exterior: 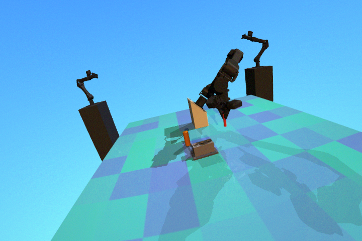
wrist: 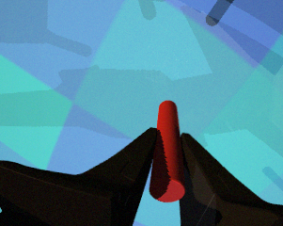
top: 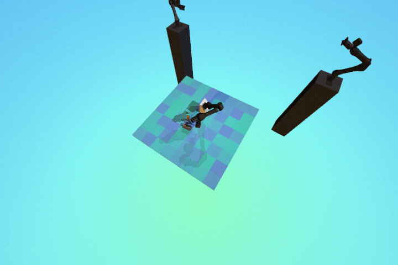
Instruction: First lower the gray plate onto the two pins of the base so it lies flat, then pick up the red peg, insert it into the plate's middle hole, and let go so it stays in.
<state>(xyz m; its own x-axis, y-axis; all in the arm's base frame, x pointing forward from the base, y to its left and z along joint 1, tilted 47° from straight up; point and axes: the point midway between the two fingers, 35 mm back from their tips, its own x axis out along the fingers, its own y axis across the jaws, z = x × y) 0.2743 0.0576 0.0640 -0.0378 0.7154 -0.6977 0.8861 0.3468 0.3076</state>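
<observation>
My gripper (exterior: 223,115) (wrist: 167,137) is shut on the red peg (exterior: 224,122) (wrist: 168,115). The peg points down, nearly upright, with its lower end below the fingertips and above the tabletop. In the exterior view the peg is behind and to the right of the gray-brown block (exterior: 203,149) (top: 187,127), apart from it. The block stands on the tabletop and shows three round features in a row on its top face. The line between the gray plate and the base, and the pins, are too small to tell. The peg is not visible in the top view.
An orange cylinder (top: 188,117) (exterior: 186,138) stands close beside the block. A tan wedge (top: 202,108) (exterior: 199,117) is at the foot of my arm. The checkered tabletop (top: 218,168) (exterior: 170,210) has dark shadows. Two other arms stand on dark pillars (top: 305,102) (exterior: 94,127) away from it.
</observation>
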